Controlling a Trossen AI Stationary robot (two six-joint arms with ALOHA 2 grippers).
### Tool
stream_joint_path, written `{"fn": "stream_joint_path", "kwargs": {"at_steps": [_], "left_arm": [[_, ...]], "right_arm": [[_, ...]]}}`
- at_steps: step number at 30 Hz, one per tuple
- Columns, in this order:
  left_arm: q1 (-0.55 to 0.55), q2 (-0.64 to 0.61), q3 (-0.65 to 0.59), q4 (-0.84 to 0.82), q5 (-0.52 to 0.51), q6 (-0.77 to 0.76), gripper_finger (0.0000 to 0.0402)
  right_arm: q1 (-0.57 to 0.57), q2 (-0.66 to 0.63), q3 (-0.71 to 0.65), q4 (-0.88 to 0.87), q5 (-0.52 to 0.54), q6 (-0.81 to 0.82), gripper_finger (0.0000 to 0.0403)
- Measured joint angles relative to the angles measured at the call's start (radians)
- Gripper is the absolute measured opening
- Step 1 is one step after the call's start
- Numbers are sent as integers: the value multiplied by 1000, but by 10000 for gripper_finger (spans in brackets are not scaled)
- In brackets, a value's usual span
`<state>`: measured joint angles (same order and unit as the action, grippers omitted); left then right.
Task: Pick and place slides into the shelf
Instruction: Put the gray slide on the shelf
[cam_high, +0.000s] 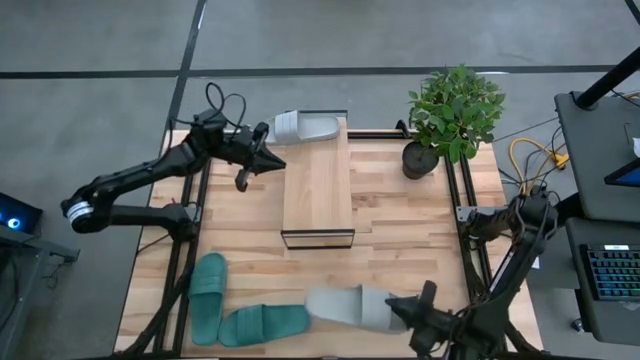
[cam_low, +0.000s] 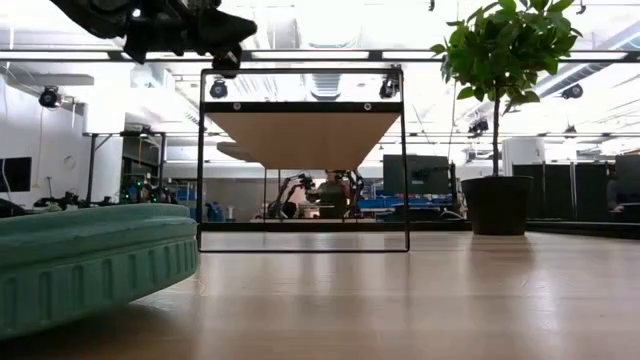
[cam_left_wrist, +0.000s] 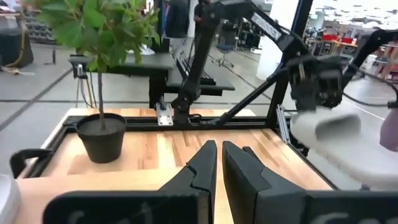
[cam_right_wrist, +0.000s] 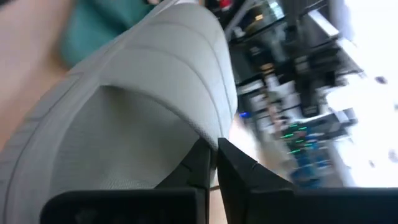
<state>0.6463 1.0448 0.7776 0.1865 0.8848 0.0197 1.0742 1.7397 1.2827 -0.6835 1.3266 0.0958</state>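
Note:
A pale grey slide (cam_high: 350, 304) is near the table's front edge, with my right gripper (cam_high: 397, 309) shut on it from the right. Two teal slides (cam_high: 208, 295) (cam_high: 265, 322) lie flat on the table at the front left, and one fills the low view's left foreground (cam_low: 90, 260). A second grey slide (cam_high: 305, 127) lies across the far end of the shelf (cam_high: 318, 190), overhanging to the left. My left gripper (cam_high: 272, 162) hovers shut and empty just left of the shelf's far end. My right gripper pinches the grey slide by the edge of its wide strap (cam_right_wrist: 208, 134) between its two fingers. The fingers come nearly level from the table's right side. In the right wrist view the slide (cam_left_wrist: 326, 130) hangs clear of the table, stretching away from the fingers toward the left.
A potted plant (cam_high: 450, 115) stands at the far right of the table. Dark frame rails (cam_high: 462, 200) run along both side edges. Bare wood lies between the shelf and the plant and in front of the shelf.

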Motion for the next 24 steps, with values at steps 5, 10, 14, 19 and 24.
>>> {"fn": "stream_joint_path", "kwargs": {"at_steps": [5, 10, 14, 19, 24], "left_arm": [[-3, 4, 0, 75, 0, 88, 13], [-16, 0, 0, 168, 6, 307, 13], [-21, 0, 2, 228, 8, 443, 13], [-21, 0, 3, 259, 8, 488, 13], [-26, 1, 3, 259, 13, 661, 23]], "right_arm": [[-21, -74, -1, -1, 145, -76, 11], [-93, -160, -2, 2, 185, -132, 11], [-172, -238, -2, 8, 198, -128, 11], [-251, -313, -2, 13, 198, -124, 11], [-314, -373, -2, 20, 229, -117, 11]]}}
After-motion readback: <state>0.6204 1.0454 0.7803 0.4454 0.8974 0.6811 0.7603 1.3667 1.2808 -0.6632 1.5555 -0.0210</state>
